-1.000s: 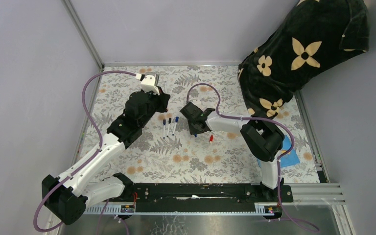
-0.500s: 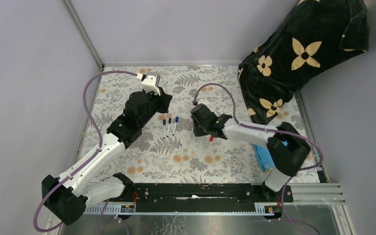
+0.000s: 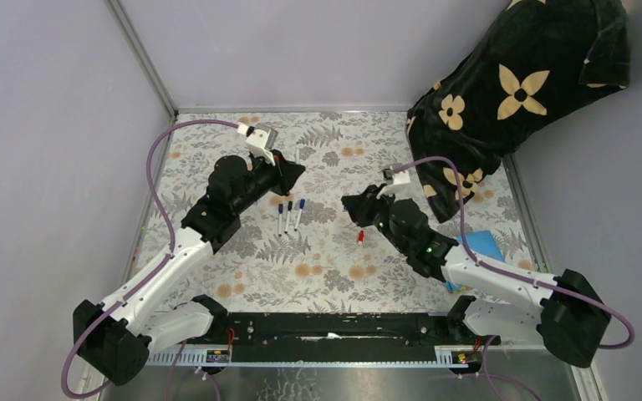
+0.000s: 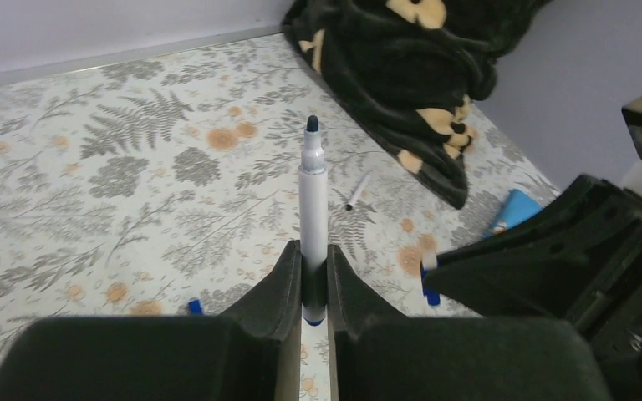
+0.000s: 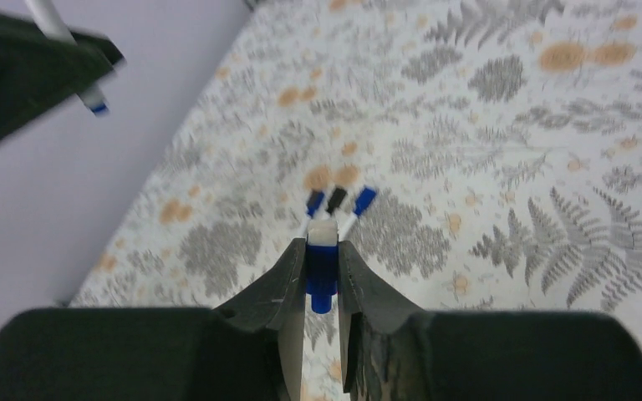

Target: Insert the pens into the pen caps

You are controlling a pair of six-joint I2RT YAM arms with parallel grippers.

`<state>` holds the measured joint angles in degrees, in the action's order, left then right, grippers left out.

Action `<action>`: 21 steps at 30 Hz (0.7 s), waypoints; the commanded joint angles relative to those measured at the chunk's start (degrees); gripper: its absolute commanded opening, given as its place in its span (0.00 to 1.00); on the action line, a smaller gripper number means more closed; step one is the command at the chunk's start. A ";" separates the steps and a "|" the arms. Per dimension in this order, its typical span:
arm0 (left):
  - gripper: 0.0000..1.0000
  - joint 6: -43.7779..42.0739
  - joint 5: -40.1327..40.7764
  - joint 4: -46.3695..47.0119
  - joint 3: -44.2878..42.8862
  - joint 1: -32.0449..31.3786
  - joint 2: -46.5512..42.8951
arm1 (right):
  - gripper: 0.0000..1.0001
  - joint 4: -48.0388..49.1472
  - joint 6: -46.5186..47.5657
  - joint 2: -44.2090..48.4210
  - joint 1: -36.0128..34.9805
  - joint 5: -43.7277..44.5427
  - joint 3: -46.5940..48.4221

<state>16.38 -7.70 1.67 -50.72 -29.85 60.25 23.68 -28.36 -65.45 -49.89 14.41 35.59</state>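
My left gripper [image 4: 313, 251] is shut on a white pen [image 4: 312, 200] that stands upright between its jaws, dark tip on top and blue end below. In the top view this gripper [image 3: 294, 172] hovers left of centre. My right gripper [image 5: 322, 246] is shut on a blue pen cap [image 5: 322, 269] with a whitish end. It faces the left gripper from the right [image 3: 349, 203], a short gap apart. Three pens [image 3: 289, 215] with caps on lie side by side near the left gripper. A red pen cap [image 3: 360, 237] lies near the right gripper. Another thin pen [image 4: 358, 190] lies further back.
A black cloth with cream flowers [image 3: 510, 92] is heaped at the back right corner. A blue cloth [image 3: 483, 245] lies at the right by the right arm. The floral mat [image 3: 242, 276] covers the table inside a metal frame, with walls to the left and back.
The right arm has swung its elbow out to the right and its gripper has risen and shifted right with the blue cap. The left gripper has moved slightly right with its pen.
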 commanded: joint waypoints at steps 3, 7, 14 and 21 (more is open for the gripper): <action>0.00 0.86 -12.30 7.18 0.34 0.24 0.06 | 0.00 23.78 -1.13 6.38 -0.28 8.96 -4.80; 0.00 1.62 -16.41 8.25 0.21 0.02 0.78 | 0.00 33.43 -0.69 7.64 -0.29 11.37 -6.81; 0.00 0.74 -20.63 8.09 -0.57 -1.88 2.34 | 0.00 53.54 3.41 3.07 -0.30 9.24 -6.96; 0.00 0.79 -28.91 9.36 -1.45 -3.05 4.28 | 0.00 71.36 4.47 -4.80 -0.28 -1.03 -4.09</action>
<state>17.34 -29.98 6.68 -50.65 -32.29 64.23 78.81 -26.13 -67.33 -49.89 19.94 27.97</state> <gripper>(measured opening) 0.157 0.228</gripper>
